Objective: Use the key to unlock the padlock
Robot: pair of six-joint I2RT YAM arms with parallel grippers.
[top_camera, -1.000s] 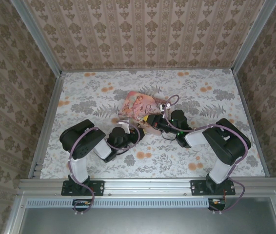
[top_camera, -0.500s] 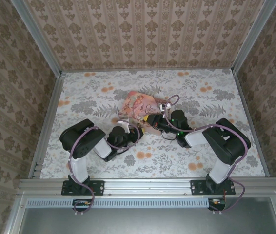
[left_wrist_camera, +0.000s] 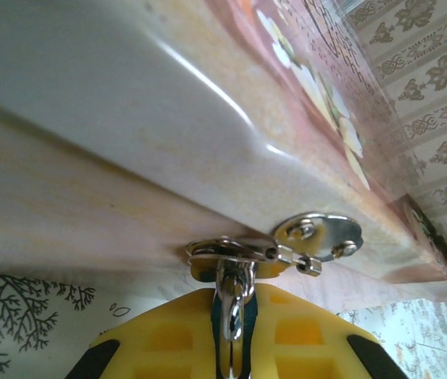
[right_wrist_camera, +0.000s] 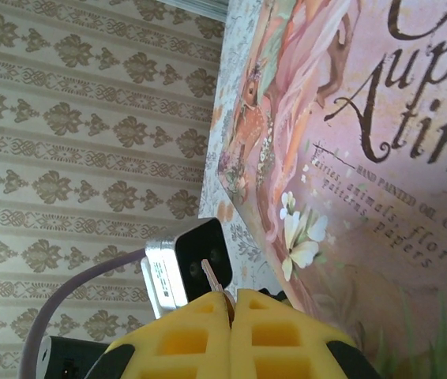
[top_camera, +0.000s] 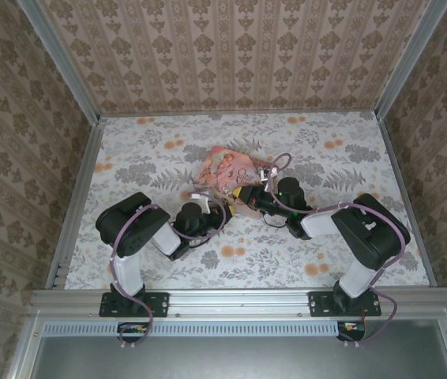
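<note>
Floral-print surface (top_camera: 342, 260), patterned walls (top_camera: 231, 55) on three sides. Top view: pink tin (top_camera: 225, 170) mid-surface, both arms converged on its near edge, with the left end effector (top_camera: 206, 207) at the middle of the tin's front and the right end effector (top_camera: 246, 197) at its near-right side, the two close together. The lock is too small to resolve from up here. Left wrist view: padlock (left_wrist_camera: 231, 314) hangs off the hasp plate (left_wrist_camera: 318, 234) on the tin's front wall, just below the lid rim. The yellow pads (left_wrist_camera: 168, 332) are closed on its dark teal body, and the silver shackle runs up into the hasp loop. Can't tell which way the keyhole faces; the pads hide it. Right wrist view: right end effector is clamped shut on the key (right_wrist_camera: 210, 276), with only a short bit of blade poking out past the pads. The tin's lid is to its right and the left wrist's camera housing (right_wrist_camera: 188, 268) is straight ahead. Risks as I read it: little blade is exposed, so the pads may hit the lock body or the other pads before the key seats. With the keyhole unseen, any angle error just skates the tip off. The thin grip means the key can twist or slip under insertion or turning torque. Pushing hard could shove the tin, dragging the lock out of line. The two wrists are close, so there's collision risk too.
</note>
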